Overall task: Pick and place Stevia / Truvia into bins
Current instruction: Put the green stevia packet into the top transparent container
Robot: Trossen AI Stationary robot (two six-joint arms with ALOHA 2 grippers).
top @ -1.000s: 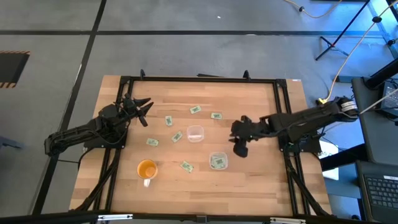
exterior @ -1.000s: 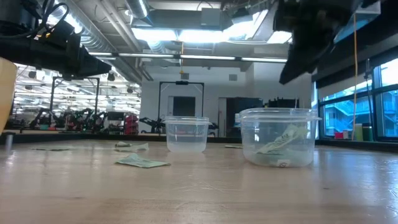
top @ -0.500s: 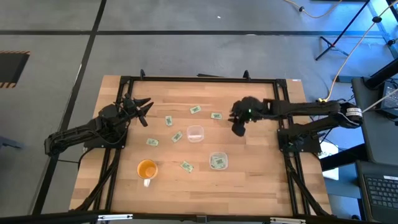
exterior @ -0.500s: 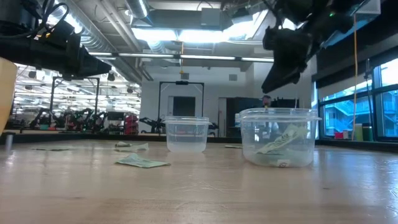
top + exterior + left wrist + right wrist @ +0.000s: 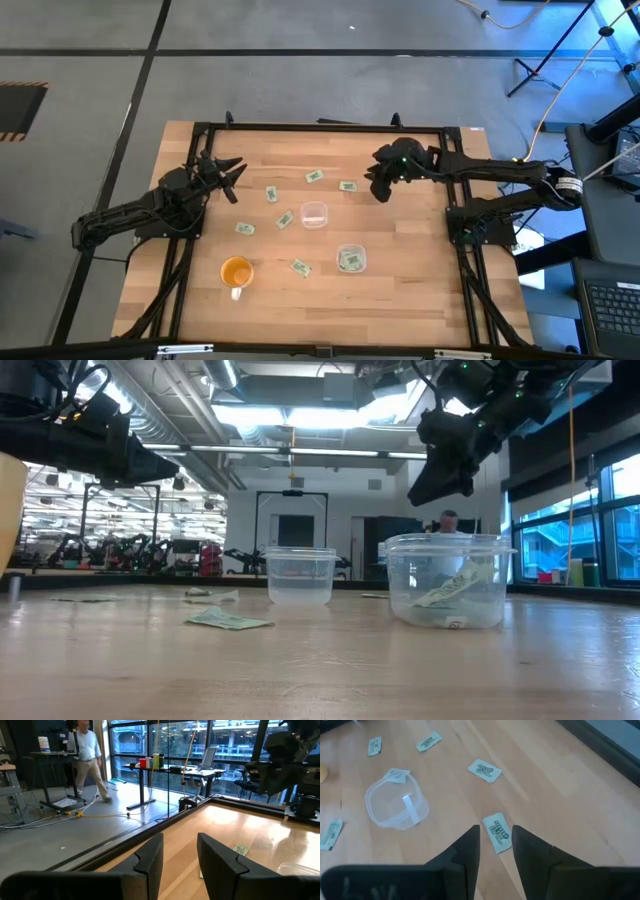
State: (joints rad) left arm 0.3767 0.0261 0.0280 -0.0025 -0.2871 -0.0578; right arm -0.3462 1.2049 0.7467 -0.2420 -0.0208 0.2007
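Counter (image 5: 400, 290) rim cut off in low view, so the loose Stevia packets barely read there. Right gripper (image 5: 378, 190) hangs above the counter's far side, fingers (image 5: 465, 851) parted, empty, one packet (image 5: 497, 832) between their tips below. Left gripper (image 5: 232, 170) waits at the left edge, fingers (image 5: 150, 857) apart, empty. Low view shows a packet inside the nearer clear cup (image 5: 447, 580); the other clear cup (image 5: 314, 215) looks empty. Orange cup (image 5: 235, 273) near front.

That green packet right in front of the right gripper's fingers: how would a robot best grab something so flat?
Probably from straight above. The packet lies flat on the table, clear of the other packets, so the right gripper, fingers open, could drop down and pinch across its narrow width, one finger on each long edge.
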